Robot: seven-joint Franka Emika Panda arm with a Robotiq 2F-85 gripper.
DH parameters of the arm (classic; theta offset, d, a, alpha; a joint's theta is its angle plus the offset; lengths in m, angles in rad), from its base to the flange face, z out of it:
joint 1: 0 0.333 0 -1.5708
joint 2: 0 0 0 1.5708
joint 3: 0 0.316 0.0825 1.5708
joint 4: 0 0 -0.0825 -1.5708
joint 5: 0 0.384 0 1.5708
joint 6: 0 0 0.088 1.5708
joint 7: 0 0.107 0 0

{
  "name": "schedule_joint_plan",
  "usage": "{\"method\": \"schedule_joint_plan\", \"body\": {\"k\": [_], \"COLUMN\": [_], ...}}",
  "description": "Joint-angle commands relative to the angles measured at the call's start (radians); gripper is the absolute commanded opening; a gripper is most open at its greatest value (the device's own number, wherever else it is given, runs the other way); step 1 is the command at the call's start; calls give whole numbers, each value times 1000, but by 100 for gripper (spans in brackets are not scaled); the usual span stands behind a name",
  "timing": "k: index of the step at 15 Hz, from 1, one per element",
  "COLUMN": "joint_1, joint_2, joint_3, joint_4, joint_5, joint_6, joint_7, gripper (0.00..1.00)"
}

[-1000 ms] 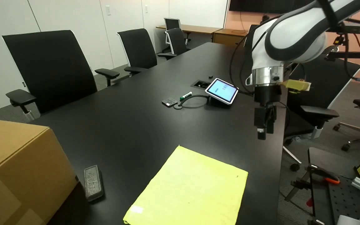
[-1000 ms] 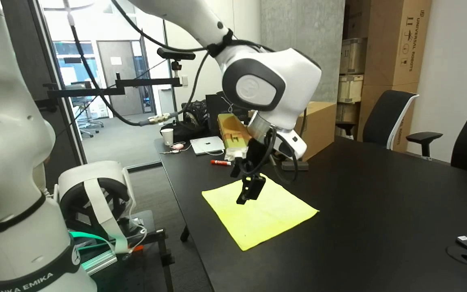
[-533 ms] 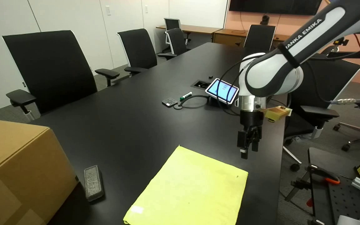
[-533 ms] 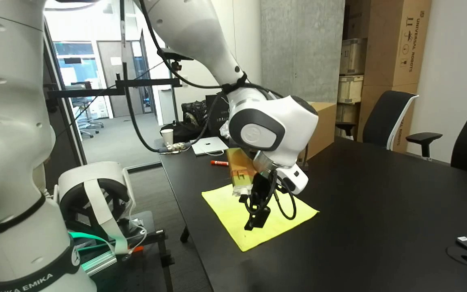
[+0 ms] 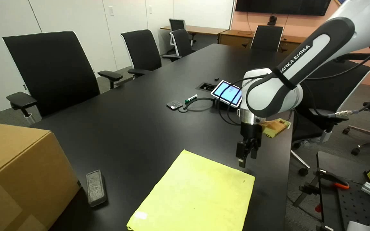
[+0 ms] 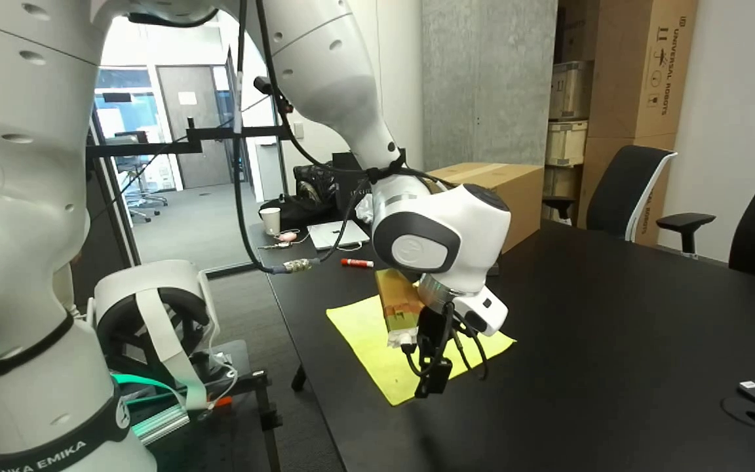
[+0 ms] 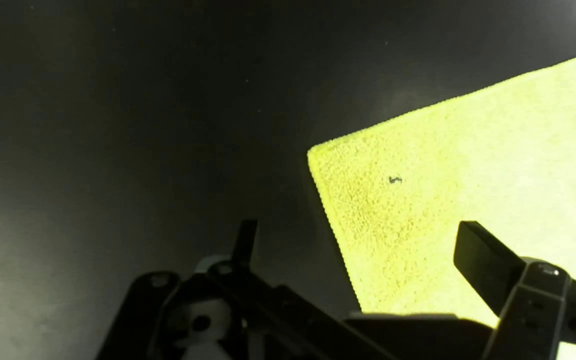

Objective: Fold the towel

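Observation:
The bright yellow towel (image 5: 198, 192) lies flat and spread out on the dark table in both exterior views. The arm hides part of the towel (image 6: 371, 341) in an exterior view. My gripper (image 5: 248, 160) hangs just above the table, close to one towel corner. In the wrist view the gripper (image 7: 358, 224) stands wide open with nothing between its fingers. There, the right fingertip (image 7: 483, 255) shows over the towel (image 7: 418, 200), the left one over bare table. The corner, with a small dark mark near it, appears ahead of the jaws.
A cardboard box (image 5: 27, 173) and a dark eraser-like block (image 5: 96, 187) stand beside the towel. Further along are a tablet on a stand (image 5: 228, 93) and a green marker (image 5: 191, 98). A red marker (image 6: 358, 263) and a laptop (image 6: 338, 234) lie beyond the towel.
My gripper has come down and across toward the towel's corner, moving left in one exterior picture and right in the other. It stays open. The towel has not moved.

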State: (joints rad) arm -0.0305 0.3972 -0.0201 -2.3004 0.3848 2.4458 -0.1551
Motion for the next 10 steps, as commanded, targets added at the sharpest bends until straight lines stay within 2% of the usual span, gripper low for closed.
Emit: {"method": "schedule_joint_plan", "body": {"k": [1,10], "joint_1": [-19,-28], "joint_2": [4,33], "joint_3": [38,103], "joint_4": [-3,-17], "joint_5": [-10,-1], "joint_6": [78,144], "joint_7": [11,-3], "gripper": [100,100]}}
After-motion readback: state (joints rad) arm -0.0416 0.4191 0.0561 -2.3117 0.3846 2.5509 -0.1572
